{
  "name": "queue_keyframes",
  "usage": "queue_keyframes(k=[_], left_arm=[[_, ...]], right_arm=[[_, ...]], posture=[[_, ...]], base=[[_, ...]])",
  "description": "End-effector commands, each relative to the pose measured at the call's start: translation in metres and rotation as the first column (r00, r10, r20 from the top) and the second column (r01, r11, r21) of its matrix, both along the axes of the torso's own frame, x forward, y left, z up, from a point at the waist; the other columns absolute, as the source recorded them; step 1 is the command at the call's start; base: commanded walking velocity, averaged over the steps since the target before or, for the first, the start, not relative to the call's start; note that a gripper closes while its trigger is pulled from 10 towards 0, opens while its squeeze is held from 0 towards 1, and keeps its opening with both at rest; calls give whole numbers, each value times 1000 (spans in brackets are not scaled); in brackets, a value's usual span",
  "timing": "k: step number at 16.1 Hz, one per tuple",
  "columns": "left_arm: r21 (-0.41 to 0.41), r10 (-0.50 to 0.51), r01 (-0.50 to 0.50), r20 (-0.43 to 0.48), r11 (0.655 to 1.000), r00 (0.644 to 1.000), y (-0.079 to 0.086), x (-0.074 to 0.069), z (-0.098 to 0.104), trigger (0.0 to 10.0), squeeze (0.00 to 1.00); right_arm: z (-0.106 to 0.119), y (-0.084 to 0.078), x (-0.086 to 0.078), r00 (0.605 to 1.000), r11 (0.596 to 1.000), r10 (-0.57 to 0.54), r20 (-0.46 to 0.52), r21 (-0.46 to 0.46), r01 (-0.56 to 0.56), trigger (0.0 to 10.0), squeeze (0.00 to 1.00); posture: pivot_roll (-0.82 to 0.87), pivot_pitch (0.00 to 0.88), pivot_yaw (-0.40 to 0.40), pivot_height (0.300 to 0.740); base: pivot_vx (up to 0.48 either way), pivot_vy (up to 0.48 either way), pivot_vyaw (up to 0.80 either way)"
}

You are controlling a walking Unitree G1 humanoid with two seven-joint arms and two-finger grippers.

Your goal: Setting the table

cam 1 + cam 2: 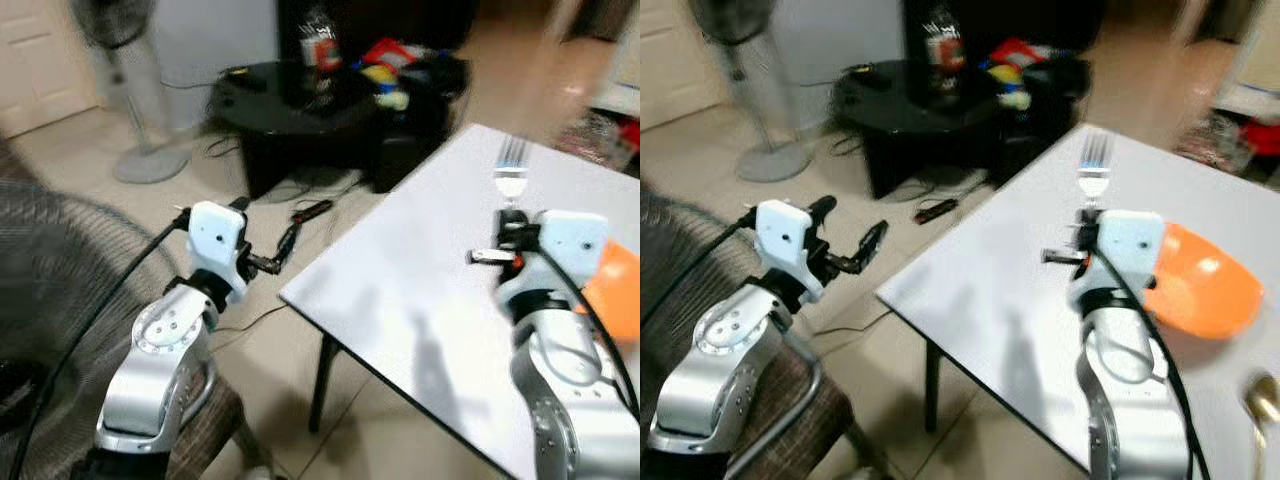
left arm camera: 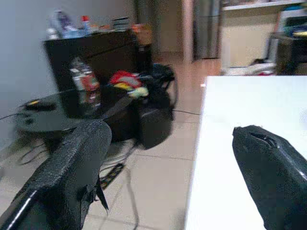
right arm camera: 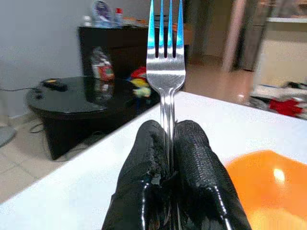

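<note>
My right gripper (image 3: 167,143) is shut on the handle of a metal fork (image 3: 165,72). It holds the fork (image 1: 1095,165) upright, tines up, above the white table (image 1: 980,290). An orange bowl (image 1: 1200,285) sits on the table just to the right of that gripper. A gold spoon (image 1: 1262,400) lies near the bowl at the table's right edge. My left gripper (image 1: 850,225) is open and holds nothing. It hangs over the floor, left of the table's near corner.
A low black round table (image 1: 290,100) with a bottle and colourful clutter stands beyond the white table. A standing fan (image 1: 135,90) is at the far left, and another fan's grille (image 1: 60,260) is close by. Cables and a power strip (image 1: 312,210) lie on the floor.
</note>
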State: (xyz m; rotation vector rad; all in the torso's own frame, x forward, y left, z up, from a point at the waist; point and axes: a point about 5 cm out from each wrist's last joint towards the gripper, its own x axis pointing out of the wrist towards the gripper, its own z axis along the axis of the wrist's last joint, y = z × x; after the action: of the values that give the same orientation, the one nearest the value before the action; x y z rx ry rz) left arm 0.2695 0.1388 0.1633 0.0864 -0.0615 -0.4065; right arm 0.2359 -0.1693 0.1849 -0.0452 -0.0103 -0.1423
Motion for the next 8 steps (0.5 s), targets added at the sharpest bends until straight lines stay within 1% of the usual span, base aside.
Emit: queue_keyframes(k=[1, 2, 3, 5, 6, 8], left_arm=[[12, 3, -3, 9, 1000, 1000, -1, 1, 3, 10000, 0], [16, 8, -8, 8, 1000, 1000, -1, 2, 3, 10000, 0], [19, 10, -10, 11, 1000, 1000, -1, 2, 3, 10000, 0], [74, 25, -27, 29, 997, 999, 0, 5, 4, 10000, 0], [59, 14, -16, 27, 998, 1000, -1, 6, 4, 10000, 0], [61, 13, -15, 27, 998, 1000, -1, 6, 5, 10000, 0]], right_arm=[[0, -3, 0, 1000, 1000, -14, -6, 1, 14, 10000, 0], [0, -3, -1, 1000, 1000, -22, -12, 4, 22, 10000, 0], [-1, -3, -1, 1000, 1000, -26, -16, 4, 26, 10000, 0], [-2, -5, -2, 999, 999, -47, -26, 9, 47, 10000, 0], [-2, -6, -2, 998, 998, -54, -27, 10, 54, 10000, 0], [-2, -6, -2, 998, 998, -56, -27, 13, 56, 10000, 0]], posture=[[21, 0, 15, 740], [20, 0, 17, 740], [20, 0, 18, 740], [18, 0, 24, 740], [17, 0, 26, 740], [17, 0, 30, 740]], base=[[0, 480, -800], [0, 480, -800], [0, 0, -800], [0, -480, -800], [0, -480, -800], [0, -480, -800]])
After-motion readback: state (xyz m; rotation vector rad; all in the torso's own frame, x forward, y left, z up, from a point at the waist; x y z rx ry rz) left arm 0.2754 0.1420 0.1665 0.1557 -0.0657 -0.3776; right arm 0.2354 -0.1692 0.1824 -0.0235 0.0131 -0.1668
